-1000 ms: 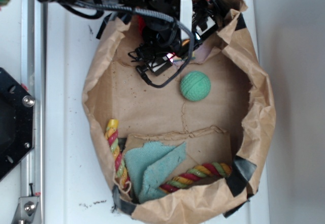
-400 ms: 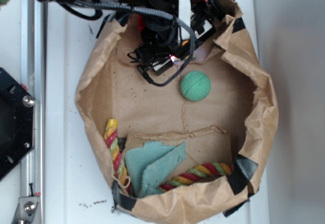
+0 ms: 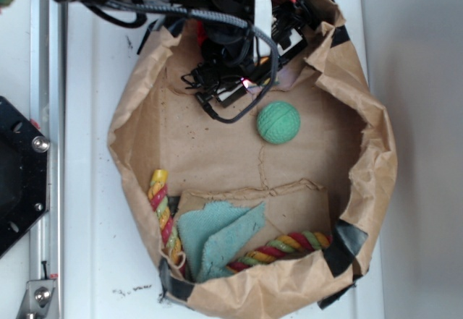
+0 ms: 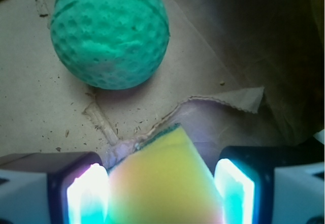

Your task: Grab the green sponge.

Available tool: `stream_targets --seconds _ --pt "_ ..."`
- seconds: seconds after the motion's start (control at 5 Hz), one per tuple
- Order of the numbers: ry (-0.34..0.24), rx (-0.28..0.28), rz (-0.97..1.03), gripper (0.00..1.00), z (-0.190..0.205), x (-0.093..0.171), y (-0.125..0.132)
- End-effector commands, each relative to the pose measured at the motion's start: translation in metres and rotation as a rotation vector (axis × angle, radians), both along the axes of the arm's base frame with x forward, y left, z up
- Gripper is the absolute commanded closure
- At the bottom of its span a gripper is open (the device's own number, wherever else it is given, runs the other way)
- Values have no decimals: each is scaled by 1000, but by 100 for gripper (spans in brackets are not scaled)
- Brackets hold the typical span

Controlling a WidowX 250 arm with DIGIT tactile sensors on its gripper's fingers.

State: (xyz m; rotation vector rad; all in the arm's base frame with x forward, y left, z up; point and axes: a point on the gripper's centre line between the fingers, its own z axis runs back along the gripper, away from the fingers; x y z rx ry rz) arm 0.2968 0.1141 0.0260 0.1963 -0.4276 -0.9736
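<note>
A round, ribbed mint-green ball lies on the floor of the brown paper bag (image 3: 377, 152). In the wrist view the ball sits ahead of the fingers and to the left, apart from them. My gripper (image 3: 233, 80) hangs over the bag's far end, up and left of the ball. The gripper (image 4: 160, 183) stands open, and the green sponge, a yellow wedge with a dark green edge, fills the gap between its lit pads (image 4: 86, 193), which are spread wide.
A teal ragged cloth (image 3: 217, 236) lies at the near end of the bag. A striped rope toy (image 3: 278, 248) runs along the front and up the left wall (image 3: 163, 214). Black cables (image 3: 239, 113) loop below the gripper. A black metal fixture (image 3: 18, 174) sits at the left.
The bag's left wall has bulged outward to the left and its right rim has shifted. The gripper and the green ball have hardly moved.
</note>
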Motion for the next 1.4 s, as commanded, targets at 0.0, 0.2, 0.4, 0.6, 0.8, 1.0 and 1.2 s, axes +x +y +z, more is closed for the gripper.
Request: stream_targets --seconds 0.0,0.2,0.4,0.6,0.8,1.0,1.2 --pt "-63 -119 216 100 57 4 -1" --pt "-42 -41 224 100 86 11 -31" --pt "-75 -52 30 100 114 11 -60" --pt "-78 -78 -114 100 134 13 -68" --pt "-59 -82 -181 100 151 16 -73" --pt "-50 -119 -155 100 158 13 -66" --pt "53 -190 -147 100 162 7 -63"
